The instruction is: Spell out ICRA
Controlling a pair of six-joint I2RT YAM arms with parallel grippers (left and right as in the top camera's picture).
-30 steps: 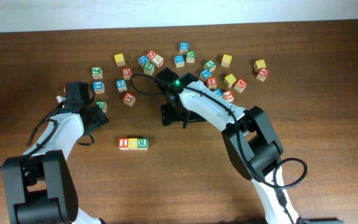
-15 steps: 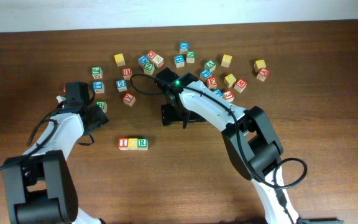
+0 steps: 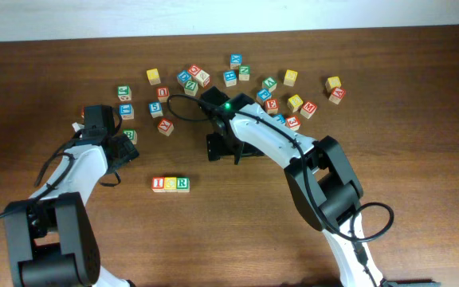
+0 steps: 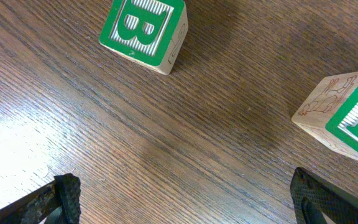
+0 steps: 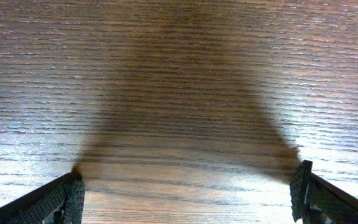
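Note:
Three cubes stand side by side in a row: a red-lettered I (image 3: 158, 184), a yellow-faced cube (image 3: 170, 183) and a green-lettered R (image 3: 182, 183). I cannot pick out the red-lettered A among the scattered cubes (image 3: 271, 104) at this size. My left gripper (image 3: 124, 150) is open up and left of the row, with only bare wood between its fingers (image 4: 182, 202). My right gripper (image 3: 223, 149) hangs open up and right of the row, and its wrist view shows only table between its pads (image 5: 188, 196).
Loose cubes lie across the back of the table, from a green one (image 3: 123, 92) to a red one (image 3: 338, 94). In the left wrist view, a green B cube (image 4: 145, 31) and another green-faced cube (image 4: 347, 121) lie ahead of the fingers.

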